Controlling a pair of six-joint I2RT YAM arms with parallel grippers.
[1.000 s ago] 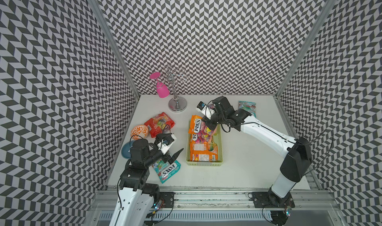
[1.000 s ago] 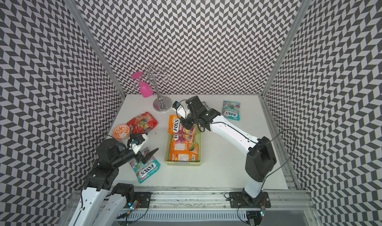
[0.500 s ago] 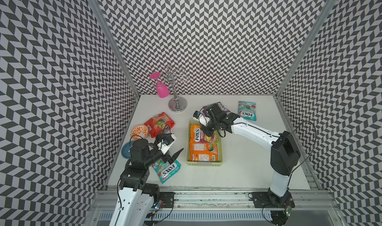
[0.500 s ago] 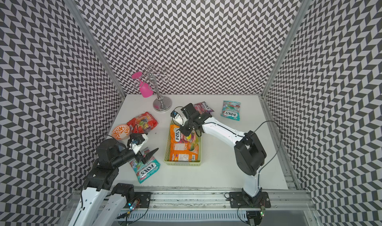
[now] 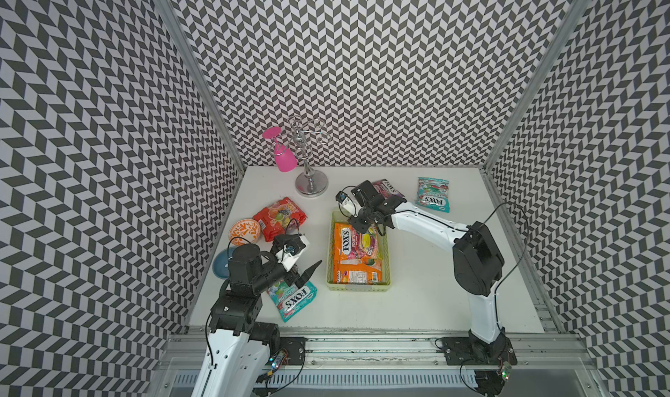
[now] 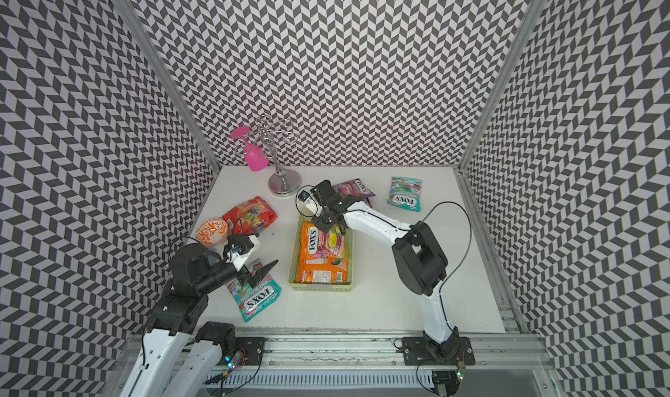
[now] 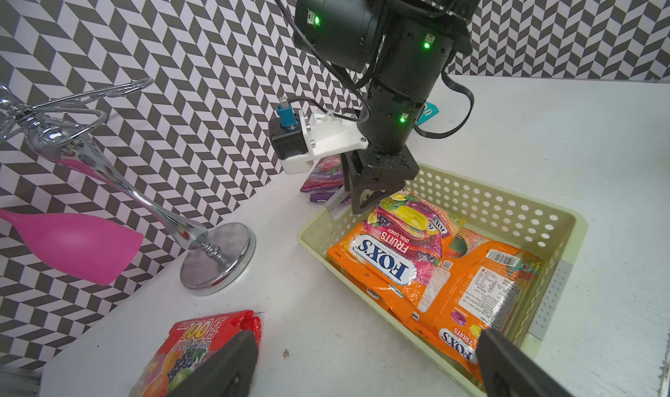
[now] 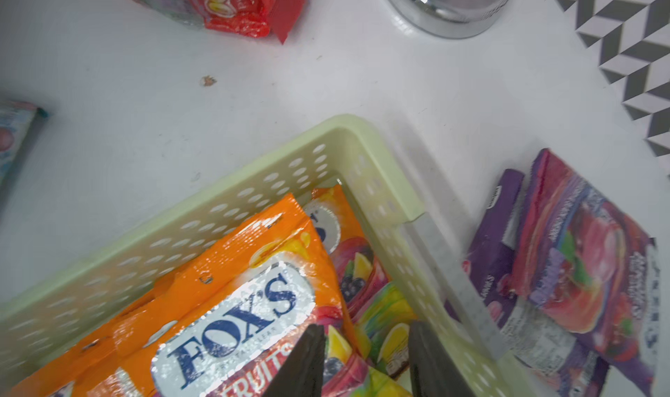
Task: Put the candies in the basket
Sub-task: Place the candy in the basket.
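Observation:
The pale green basket [image 5: 359,287] [image 6: 319,287] stands mid-table with three orange candies bags [image 5: 357,246] [image 6: 322,250] [image 7: 417,253] [image 8: 232,304] lying in it. My right gripper [image 5: 364,228] [image 6: 328,226] [image 8: 366,331] hangs over the basket's far end, open, its fingers either side of the upper bag's fruit-printed end. A purple bag [image 5: 389,188] [image 8: 580,268] lies just behind the basket. At the back right is a teal bag [image 5: 433,194]. A red bag [image 5: 279,215] [image 7: 192,344] lies left of the basket. My left gripper [image 5: 302,273] [image 6: 263,270] [image 7: 362,337] is open and empty above another teal bag [image 5: 295,299] [image 6: 257,297].
A chrome stand [image 5: 311,184] with a pink cup [image 5: 284,157] hanging from it is at the back left. An orange-and-white bowl [image 5: 244,231] and a blue dish [image 5: 221,264] sit by the left wall, beside my left arm.
My right gripper came down and back toward the basket's far end with the orange bag, then its jaws parted and the bag now lies in the basket. The left arm stayed still.

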